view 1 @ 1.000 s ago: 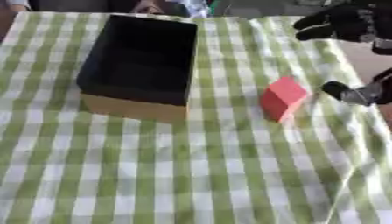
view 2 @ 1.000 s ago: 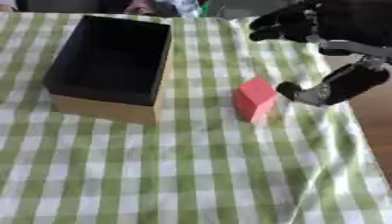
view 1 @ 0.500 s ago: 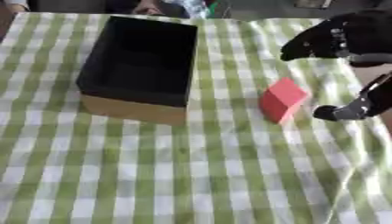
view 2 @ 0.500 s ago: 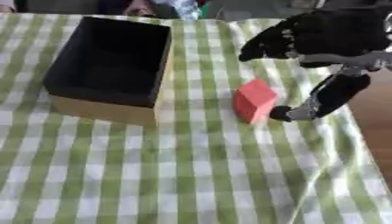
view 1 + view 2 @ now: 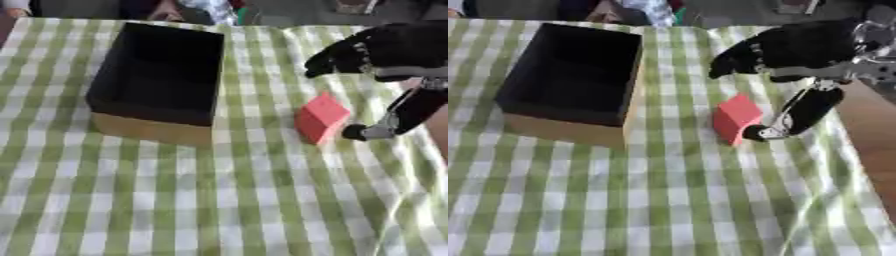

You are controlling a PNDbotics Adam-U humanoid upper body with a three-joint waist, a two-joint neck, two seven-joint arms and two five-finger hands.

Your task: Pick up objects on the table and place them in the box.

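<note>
Since a second ago the right hand, already near the red block, has come down a little closer to it. Its thumb has dropped down too, and the tip is right next to the block's right side, either touching or just about, honestly can't tell which. The block itself hasn't budged, and the box is sitting where it was.

So where's everything relative to the box: it's a dark open-topped thing with tan cardboard sides, lying on the green and white checked tablecloth. The red block is on the cloth to the right of the box, a little gap away from it, level with the box's near end. It looks like it's sitting flat, with one lighter face turned upward.

The right hand comes in from the right. Its fingers are bunched and pointing left toward the box, hanging above and slightly behind the block, not on it. The thumb reaches down separately on the block's far side from the box. Nothing's wrapped around the block, so I'd call the hand spread and empty, fingers and thumb sort of bracketing the block with plenty of room between them.

Left hand doesn't show up in either view.
</note>
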